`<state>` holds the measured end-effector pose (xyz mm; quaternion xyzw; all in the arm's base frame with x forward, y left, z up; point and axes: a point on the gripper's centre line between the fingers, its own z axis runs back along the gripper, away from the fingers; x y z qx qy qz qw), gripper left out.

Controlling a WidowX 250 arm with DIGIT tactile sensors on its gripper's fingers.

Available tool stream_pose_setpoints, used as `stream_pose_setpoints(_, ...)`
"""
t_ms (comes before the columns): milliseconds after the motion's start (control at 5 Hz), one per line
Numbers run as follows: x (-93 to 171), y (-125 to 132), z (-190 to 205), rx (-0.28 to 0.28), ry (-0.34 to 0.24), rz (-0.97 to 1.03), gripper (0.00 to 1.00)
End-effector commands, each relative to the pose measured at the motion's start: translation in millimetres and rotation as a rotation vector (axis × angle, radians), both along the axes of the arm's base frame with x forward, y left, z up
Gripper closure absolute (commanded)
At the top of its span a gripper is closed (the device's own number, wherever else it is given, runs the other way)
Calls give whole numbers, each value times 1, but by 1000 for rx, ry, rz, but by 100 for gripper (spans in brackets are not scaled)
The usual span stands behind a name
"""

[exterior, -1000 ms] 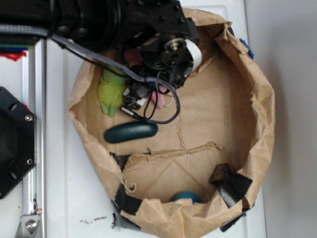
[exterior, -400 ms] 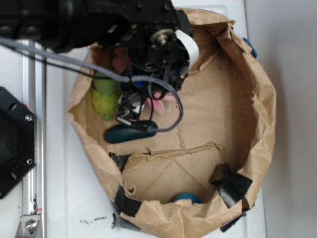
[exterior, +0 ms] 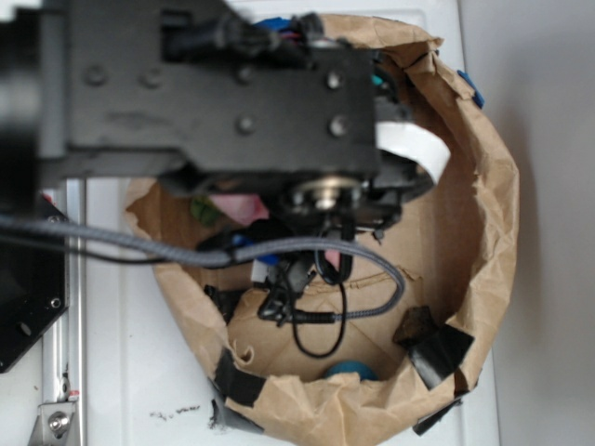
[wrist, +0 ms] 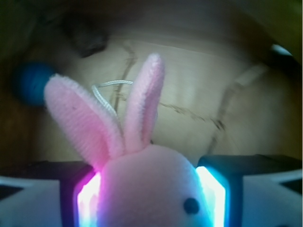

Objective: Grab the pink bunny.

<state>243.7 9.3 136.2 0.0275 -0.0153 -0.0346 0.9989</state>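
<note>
Two fingers of the gripper (wrist: 150, 189) are squeezed right up against the round head of the pink bunny (wrist: 142, 189), one on each side, so it's pinching the plush between them. You get this best from the wrist view: the pads (wrist: 210, 196) glow bluish-white with a bit of magenta where they meet the fuzz, and the bunny's head fills the gap between them completely. One tiny black eye shows on the head, and both long ears stick up and away from the gripper, the left one leaning outward, the right one more upright.

Past the ears is the floor of the brown paper bag (wrist: 189, 85), creased, with a thin white string (wrist: 106, 92) lying on it just behind the ears. A blue ball (wrist: 31, 82) sits off to the left of the bunny against the bag's wall, blurry.

From the exterior view the black arm (exterior: 214, 93) blocks most of the bag (exterior: 483, 186), so only a scrap of pink (exterior: 237, 206) peeks out under it, near the bag's left wall. A grey braided cable (exterior: 139, 246) loops down from the arm over the bag floor. Bit of the blue ball (exterior: 349, 369) shows at the bag's near rim, and black tape (exterior: 442, 353) patches the rim beside it. Can't make out the gripper itself from that angle.
</note>
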Motion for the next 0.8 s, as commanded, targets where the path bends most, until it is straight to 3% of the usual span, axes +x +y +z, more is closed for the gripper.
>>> stream_pose_setpoints(0, 12, 10, 45, 36, -180, 283, 100)
stream_pose_setpoints(400, 18, 21, 46, -13, -212, 325, 100)
stream_pose_setpoints(600, 15, 21, 47, -2, -208, 339, 100)
